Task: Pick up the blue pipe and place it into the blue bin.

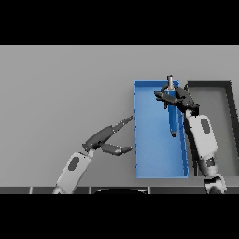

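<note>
The blue pipe point(172, 119) is a long thin tube with a pale end, held over the blue bin point(151, 154) at its far right side. My right hand point(180, 99) is over the blue bin with its fingers curled round the pipe's upper part. The pipe's long blue part points toward me, over the bin floor. I cannot tell whether its lower end touches the floor. My left hand point(106, 136) is open over the table, just left of the blue bin, fingers straight and thumb spread.
A dark grey bin point(215, 112) stands right beside the blue bin, on its right. My right forearm point(203, 135) runs along the border between the two bins. Bare grey table point(65, 88) stretches to the left and far side.
</note>
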Available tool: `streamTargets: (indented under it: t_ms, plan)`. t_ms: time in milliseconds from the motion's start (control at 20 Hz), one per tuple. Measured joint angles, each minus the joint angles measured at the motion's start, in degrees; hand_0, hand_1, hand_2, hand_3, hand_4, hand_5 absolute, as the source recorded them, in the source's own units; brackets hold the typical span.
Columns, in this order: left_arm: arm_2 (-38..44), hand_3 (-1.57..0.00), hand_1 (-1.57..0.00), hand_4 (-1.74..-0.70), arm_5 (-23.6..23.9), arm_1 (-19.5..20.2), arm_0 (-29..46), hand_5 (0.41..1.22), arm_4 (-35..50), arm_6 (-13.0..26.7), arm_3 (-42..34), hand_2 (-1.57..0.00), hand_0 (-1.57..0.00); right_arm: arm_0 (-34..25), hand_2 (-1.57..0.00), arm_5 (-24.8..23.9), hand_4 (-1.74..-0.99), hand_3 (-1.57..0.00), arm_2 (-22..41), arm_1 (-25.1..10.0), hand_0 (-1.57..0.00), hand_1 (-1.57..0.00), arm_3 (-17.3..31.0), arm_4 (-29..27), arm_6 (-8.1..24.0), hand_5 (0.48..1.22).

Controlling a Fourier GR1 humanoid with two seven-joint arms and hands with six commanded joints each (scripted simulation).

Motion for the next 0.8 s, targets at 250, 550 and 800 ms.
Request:
streamTargets:
  t_ms: [250,550,800]
  plan:
    - [-0.06,0.0,0.0,-0.92,-0.19,0.24,0.49,0.493,0.11,-0.16,-0.16,0.0,0.0,-2.88,-0.63,-12.38,-1.37,-0.19,16.15,-9.07,-0.69,-0.66,2.81,-17.64,-0.01,1.125]
    - [0.18,0.0,0.0,-0.93,0.23,-0.07,0.22,0.495,0.33,0.06,-0.27,0.0,0.0,-5.26,-0.16,-6.27,-1.219,-0.05,28.71,-17.44,-0.18,-0.17,-3.85,-13.83,-0.01,0.87]
    - [0.23,0.0,0.0,-0.93,-0.02,0.22,0.51,0.496,0.57,-0.22,-0.61,0.0,0.0,-8.44,-0.05,-3.7,-1.144,-0.02,34.26,-19.24,-0.06,-0.06,-2.23,-14.32,0.02,0.759]
